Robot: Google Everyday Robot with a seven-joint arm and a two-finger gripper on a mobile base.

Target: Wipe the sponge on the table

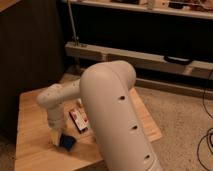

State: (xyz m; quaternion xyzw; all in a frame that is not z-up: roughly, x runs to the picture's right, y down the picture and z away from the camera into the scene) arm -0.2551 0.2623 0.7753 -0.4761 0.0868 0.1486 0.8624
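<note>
On the light wooden table, a small dark blue sponge rests near the front left. My gripper points down at the end of the pale wrist and is shut on the sponge, pressing it against the tabletop. The thick white upper arm rises through the middle of the camera view and hides the table's right part.
A flat red-white-black packet lies on the table just right of the gripper. Behind the table runs a long grey shelf unit. Speckled floor with dark cables lies to the right.
</note>
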